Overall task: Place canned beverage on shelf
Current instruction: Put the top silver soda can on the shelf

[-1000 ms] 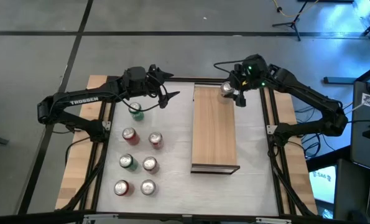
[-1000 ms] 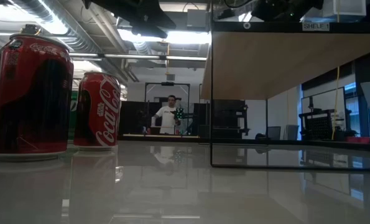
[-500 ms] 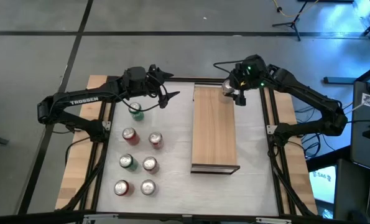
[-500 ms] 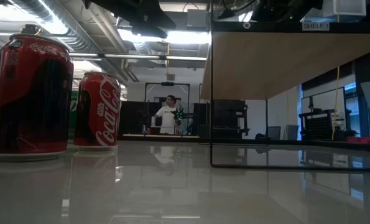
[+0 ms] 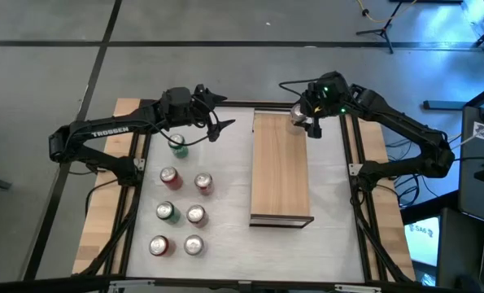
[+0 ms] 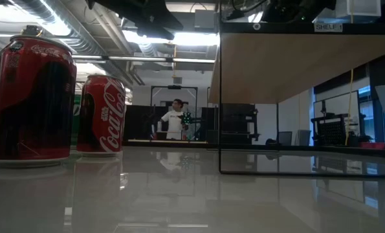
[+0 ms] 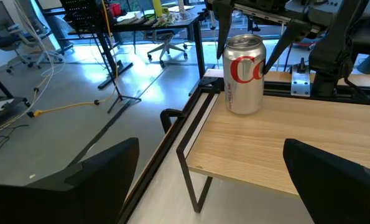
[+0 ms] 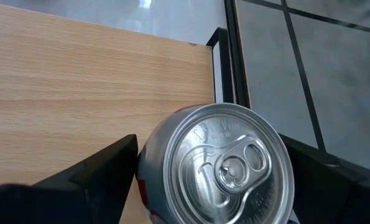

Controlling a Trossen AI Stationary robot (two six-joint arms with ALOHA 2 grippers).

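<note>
Right wrist view shows our right gripper (image 8: 212, 186) spread wide straddling the upright silver can (image 8: 219, 165) directly below, standing on the shelf (image 8: 79, 74).

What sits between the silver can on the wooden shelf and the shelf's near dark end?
Nothing: in the high view the light-wood shelf board is bare from the silver can at its far end to its dark near edge.

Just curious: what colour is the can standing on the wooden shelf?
Silver with red lettering, clearest in the left wrist view: the can on the shelf.
</note>
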